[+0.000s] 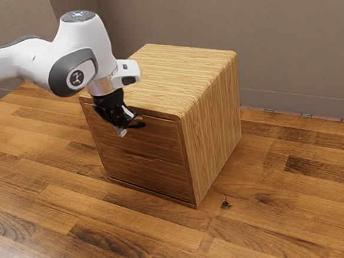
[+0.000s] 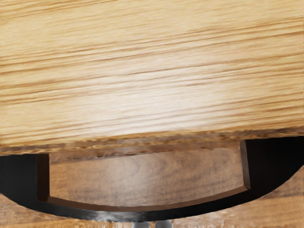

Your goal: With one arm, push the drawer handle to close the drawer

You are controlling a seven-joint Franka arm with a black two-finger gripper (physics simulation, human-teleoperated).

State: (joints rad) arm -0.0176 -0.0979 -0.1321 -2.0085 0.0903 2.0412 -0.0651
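In front of the wooden cabinet (image 1: 213, 114), my gripper (image 1: 122, 132) points down beside the upper drawer (image 1: 161, 137), its fingertips close together. The black handle (image 1: 137, 126) is partly hidden behind it. Seen from the wrist, the curved handle (image 2: 142, 214) juts from under the cabinet's top edge, and the two grey tips of my gripper (image 2: 152, 224) lie at the handle's outer side, with nothing between them. The upper drawer's front looks about level with the cabinet frame; a small gap cannot be ruled out.
Below is a second drawer (image 1: 145, 169), its front within the frame. The cabinet's flat top (image 1: 174, 75) lies beside my hand. Wooden floor (image 1: 96, 229) surrounds the cabinet, and a grey wall (image 1: 296, 43) stands behind it.
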